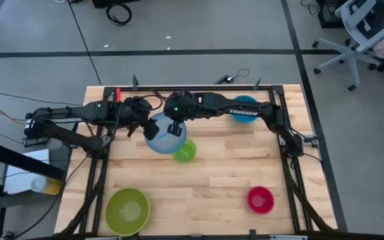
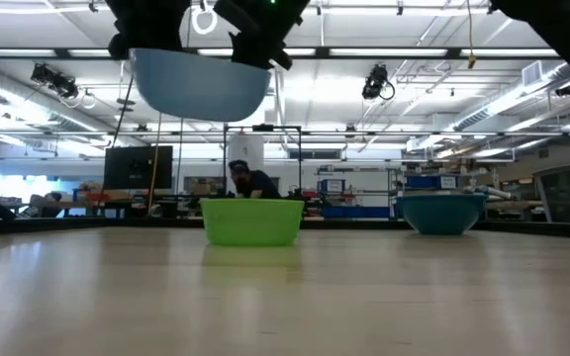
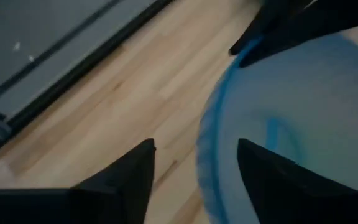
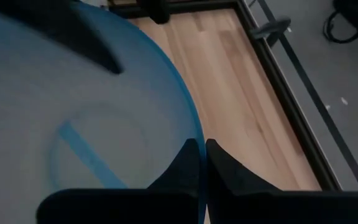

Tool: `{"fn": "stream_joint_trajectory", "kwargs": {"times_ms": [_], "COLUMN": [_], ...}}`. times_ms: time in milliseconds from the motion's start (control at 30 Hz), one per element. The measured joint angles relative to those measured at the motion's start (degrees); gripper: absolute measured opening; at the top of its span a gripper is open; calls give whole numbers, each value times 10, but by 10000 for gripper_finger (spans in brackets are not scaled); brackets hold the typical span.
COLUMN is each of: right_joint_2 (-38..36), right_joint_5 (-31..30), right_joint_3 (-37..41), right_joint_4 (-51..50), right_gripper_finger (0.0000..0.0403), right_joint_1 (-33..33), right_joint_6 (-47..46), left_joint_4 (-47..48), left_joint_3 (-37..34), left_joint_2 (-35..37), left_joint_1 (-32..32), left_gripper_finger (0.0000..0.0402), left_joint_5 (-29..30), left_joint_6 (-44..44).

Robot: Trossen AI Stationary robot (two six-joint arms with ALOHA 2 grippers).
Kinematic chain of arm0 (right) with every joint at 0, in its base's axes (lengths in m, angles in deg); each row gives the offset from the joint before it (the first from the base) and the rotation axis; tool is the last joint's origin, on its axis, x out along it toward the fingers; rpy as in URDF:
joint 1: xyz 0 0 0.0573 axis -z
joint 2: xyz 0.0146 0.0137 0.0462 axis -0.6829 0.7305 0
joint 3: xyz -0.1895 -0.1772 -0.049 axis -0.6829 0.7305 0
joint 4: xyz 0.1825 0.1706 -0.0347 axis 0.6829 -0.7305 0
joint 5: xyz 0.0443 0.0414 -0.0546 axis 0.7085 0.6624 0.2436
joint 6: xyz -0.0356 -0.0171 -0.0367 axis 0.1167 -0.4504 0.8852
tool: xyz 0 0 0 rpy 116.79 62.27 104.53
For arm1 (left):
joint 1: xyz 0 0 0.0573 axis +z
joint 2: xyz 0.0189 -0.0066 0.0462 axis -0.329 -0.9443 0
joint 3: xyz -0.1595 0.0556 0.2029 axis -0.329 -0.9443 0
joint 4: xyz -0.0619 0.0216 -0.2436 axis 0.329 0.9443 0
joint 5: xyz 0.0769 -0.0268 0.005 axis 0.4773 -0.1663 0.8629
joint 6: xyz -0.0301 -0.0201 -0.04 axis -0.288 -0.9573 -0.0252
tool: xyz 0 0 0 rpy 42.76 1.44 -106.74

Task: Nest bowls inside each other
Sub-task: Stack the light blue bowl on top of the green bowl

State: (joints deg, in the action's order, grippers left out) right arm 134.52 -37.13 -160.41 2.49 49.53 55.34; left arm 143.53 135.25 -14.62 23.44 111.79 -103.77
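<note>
One "TROSSEN" label (image 1: 244,113) on right arm, right pincer (image 4: 201,163) pinching light blue bowl (image 1: 160,135), left pincer (image 3: 194,165) released

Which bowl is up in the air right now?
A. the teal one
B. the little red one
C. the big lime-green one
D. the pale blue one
D: the pale blue bowl hangs above the table, its rim pinched in the right gripper; the other bowls sit on the wood.

Your two arms are black, with thin black cables, tiny green lights, white "TROSSEN" letters and pointy fingers (image 3: 123,180).
</note>
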Motion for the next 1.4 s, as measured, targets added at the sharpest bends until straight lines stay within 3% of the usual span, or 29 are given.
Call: {"fn": "stream_joint_trajectory", "kwargs": {"times_ms": [100, 233, 300, 433, 533, 700, 833, 1033, 1200, 1400], "right_joint_2": [-1, -12, -22, -55, -92, -152, -192, -229, -233, -233], "right_joint_5": [-2, 7, 28, 89, 101, 41, 2, -19, -16, -15], "right_joint_3": [0, 0, -1, -1, 0, -1, 0, -1, 0, 4], "right_joint_4": [10, 18, 21, 6, 1, -78, -141, -184, -234, -304], "right_gripper_finger": [13, 36, 54, 99, 131, 161, 164, 164, 165, 174], "right_joint_1": [-5, -5, -3, 14, 25, 49, 70, 80, 93, 93], "right_joint_6": [6, -2, -24, -48, -48, -46, -59, -58, -75, -100], "left_joint_4": [27, 54, 80, 169, 213, 130, 28, -47, -64, -65], "left_joint_3": [0, 0, 1, -2, -17, -93, -138, -169, -205, -205], "left_joint_2": [0, 0, 0, 2, 4, 8, 8, 3, -25, -37], "left_joint_1": [6, 8, 9, -6, -51, -218, -352, -463, -508, -509], "left_gripper_finger": [154, 33, 14, 5, 4, 2, 1, 3, 35, 121], "left_joint_5": [-10, -38, -67, -171, -235, -369, -350, -271, -254, -217], "left_joint_6": [-18, -18, -5, 54, 79, 10, -103, -205, -284, -343]}}
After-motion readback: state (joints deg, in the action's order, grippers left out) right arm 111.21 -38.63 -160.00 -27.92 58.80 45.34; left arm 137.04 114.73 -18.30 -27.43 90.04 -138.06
